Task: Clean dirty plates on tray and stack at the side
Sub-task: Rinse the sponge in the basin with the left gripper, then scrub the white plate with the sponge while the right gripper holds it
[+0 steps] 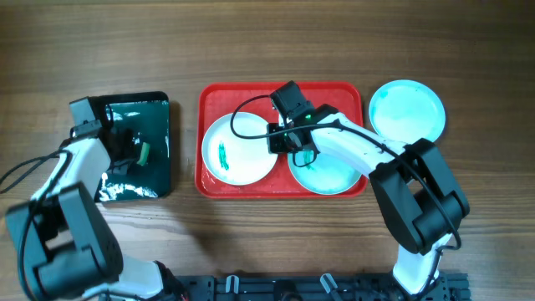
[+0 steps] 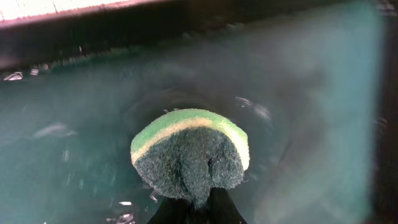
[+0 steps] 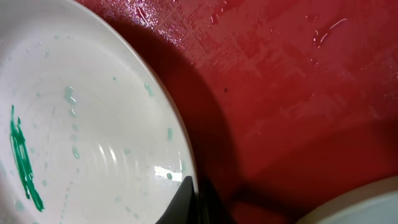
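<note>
At the right rim of the white plate (image 3: 93, 112), the right gripper (image 3: 194, 208) is pinched on the edge, fingers straddling the lip. That plate lies flat in the tray (image 3: 280, 93), wet and beaded, with a green smear (image 3: 22, 158) on its left. It looks stiff and light, probably slick and breakable, so the raised rim is the safest hold, lifted with little tilt. Just beside it in the tray sits a blue plate (image 1: 330, 176). Another blue plate (image 1: 407, 107) rests on the table by the tray's right corner. Far left, the left gripper (image 2: 191, 208) clamps a sponge (image 2: 189, 155) in the black tray (image 1: 159, 167).
</note>
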### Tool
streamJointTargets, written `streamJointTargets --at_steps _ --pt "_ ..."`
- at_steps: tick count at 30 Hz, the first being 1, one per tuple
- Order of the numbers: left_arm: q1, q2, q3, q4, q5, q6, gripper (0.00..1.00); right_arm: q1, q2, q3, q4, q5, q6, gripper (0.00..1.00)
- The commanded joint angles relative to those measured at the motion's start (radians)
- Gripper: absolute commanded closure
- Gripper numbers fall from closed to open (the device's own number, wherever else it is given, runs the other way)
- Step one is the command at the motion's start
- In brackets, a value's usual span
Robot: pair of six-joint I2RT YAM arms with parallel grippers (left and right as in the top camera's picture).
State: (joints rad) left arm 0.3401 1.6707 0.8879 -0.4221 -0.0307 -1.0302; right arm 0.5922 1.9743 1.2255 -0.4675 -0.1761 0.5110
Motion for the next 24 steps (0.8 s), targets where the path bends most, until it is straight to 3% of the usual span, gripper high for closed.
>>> streamJointTargets --at_steps 1,3,6,8,10,14,17,19,21,24 --pt "-0.002 -0.181 0.0 -0.004 0.121 0.071 0.96 0.003 -0.019 -0.013 -0.005 -0.002 -0.013 0.96" --pt "-0.002 -0.27 0.0 -0.01 0.176 0.11 0.96 0.003 -0.019 -0.013 -0.005 -0.002 -0.013 0.96" --pt "-0.003 -0.319 -0.002 -0.048 0.118 0.111 0.96 0.003 -0.019 -0.013 -0.002 -0.002 -0.013 0.96" --pt "-0.021 -0.261 -0.035 -0.032 -0.041 0.11 0.96 0.003 -0.019 -0.013 0.003 -0.002 -0.011 0.96" --pt "-0.041 -0.153 -0.065 0.024 -0.068 0.11 0.96 0.003 -0.019 -0.013 0.001 -0.002 -0.013 0.96" --pt "-0.042 -0.156 -0.056 0.025 0.063 0.249 0.96 0.003 -0.019 -0.013 -0.01 -0.002 -0.014 0.96" --pt "-0.042 -0.333 -0.046 -0.006 0.343 0.422 0.96 0.003 -0.019 -0.013 -0.005 -0.009 -0.014 0.96" --pt "-0.058 -0.444 -0.046 -0.044 0.485 0.451 0.96 0.003 -0.019 -0.013 -0.005 -0.01 -0.014 0.96" --pt "-0.142 -0.482 -0.047 -0.091 0.494 0.466 0.96 0.003 -0.019 -0.013 0.001 -0.031 -0.016 0.96" --pt "-0.372 -0.391 -0.06 -0.087 0.47 0.494 0.96 0.003 -0.019 -0.013 0.01 -0.061 -0.041 0.96"
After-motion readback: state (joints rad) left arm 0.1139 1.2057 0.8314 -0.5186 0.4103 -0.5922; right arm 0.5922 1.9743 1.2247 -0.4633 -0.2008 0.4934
